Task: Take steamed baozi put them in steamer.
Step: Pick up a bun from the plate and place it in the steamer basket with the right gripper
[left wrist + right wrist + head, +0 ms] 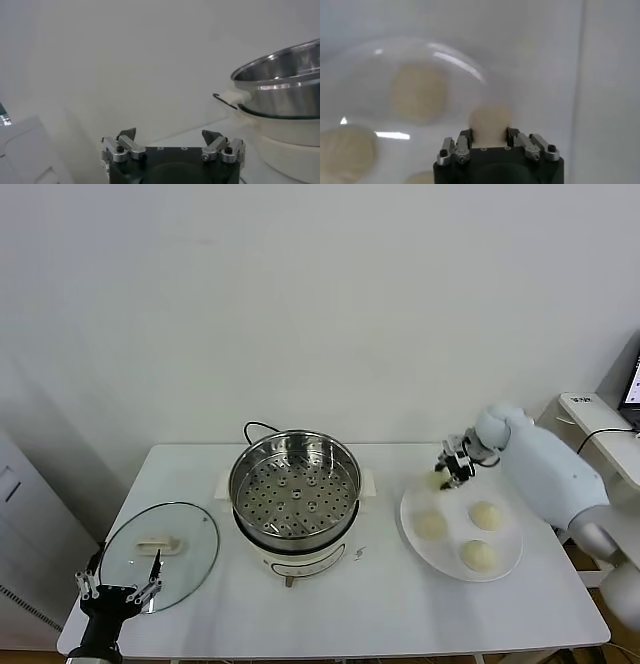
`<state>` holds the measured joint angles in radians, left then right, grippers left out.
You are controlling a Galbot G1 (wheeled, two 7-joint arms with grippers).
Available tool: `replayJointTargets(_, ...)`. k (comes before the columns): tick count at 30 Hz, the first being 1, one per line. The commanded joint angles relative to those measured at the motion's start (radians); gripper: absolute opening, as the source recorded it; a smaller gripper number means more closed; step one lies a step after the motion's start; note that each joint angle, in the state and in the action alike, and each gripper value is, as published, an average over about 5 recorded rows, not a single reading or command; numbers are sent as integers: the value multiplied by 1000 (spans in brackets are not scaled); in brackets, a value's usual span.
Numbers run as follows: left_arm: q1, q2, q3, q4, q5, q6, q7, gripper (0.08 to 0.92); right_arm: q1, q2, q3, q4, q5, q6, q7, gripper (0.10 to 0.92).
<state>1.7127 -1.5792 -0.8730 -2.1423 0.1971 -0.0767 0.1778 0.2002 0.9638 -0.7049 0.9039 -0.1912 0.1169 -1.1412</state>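
Observation:
My right gripper [447, 471] [489, 134] is shut on one cream-white baozi [436, 480] [490, 122] at the far left rim of the white plate [455, 536] [465, 70]. Three more baozi lie on that plate [431, 525] [487, 515] [479, 555]. The steamer [294, 484] [282, 85], a shiny steel pot with a perforated floor on a white base, stands empty at the table's middle, left of the plate. My left gripper [118, 589] [170, 135] waits open and empty at the front left corner of the table.
A round glass lid [160, 554] with a white handle lies flat on the table left of the steamer, just beyond my left gripper. The steamer's black cord [256, 427] loops behind the pot. A second white table [590, 419] stands to the far right.

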Motion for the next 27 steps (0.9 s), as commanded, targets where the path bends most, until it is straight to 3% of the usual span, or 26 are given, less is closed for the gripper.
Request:
replayJointTargets(1,11,0,-5,-14,-8,1,0,823,380,37,-394,246,332,-3,-9,436)
replayJointTargets(6,19,1,-7,-21,-13,-1,0,823,414,152,-410,315,224,119,3,437)
replayJointTargets(17,37,5,-7,-28,-29,-11,1,823,281,286,-359,311,-12,334,2,435)
replayJointTargets(27,50,18,-23,-48,-50,-7,3,823,74,411,-191,119,-300,553,19,417)
